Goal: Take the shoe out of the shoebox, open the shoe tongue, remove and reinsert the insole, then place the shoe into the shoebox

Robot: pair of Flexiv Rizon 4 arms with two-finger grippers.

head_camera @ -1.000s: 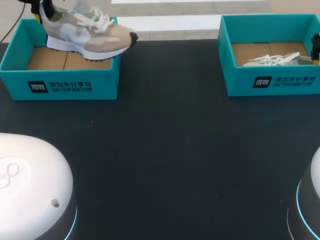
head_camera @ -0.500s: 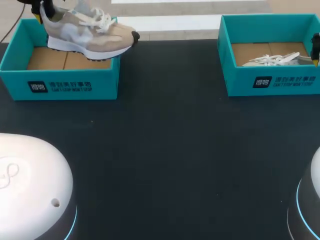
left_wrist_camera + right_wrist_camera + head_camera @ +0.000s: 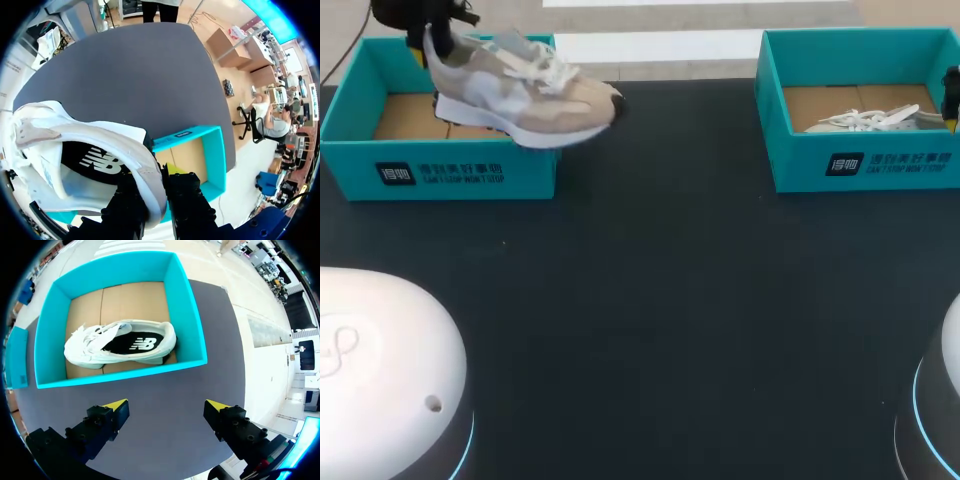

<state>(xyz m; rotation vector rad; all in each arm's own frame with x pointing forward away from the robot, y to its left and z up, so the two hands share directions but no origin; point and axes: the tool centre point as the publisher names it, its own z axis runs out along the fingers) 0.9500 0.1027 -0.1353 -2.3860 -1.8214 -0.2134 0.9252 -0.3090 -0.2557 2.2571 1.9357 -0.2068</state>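
Shoe (image 3: 520, 92), toe pointing right, heel pinched in left jaws — right jaws apart, empty

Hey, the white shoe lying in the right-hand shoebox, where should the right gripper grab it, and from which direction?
Probably the heel collar, coming from above. The shoebox walls close off every side, while the shoe shows its open mouth to the open right gripper. So one finger can go inside the rim and one outside it.
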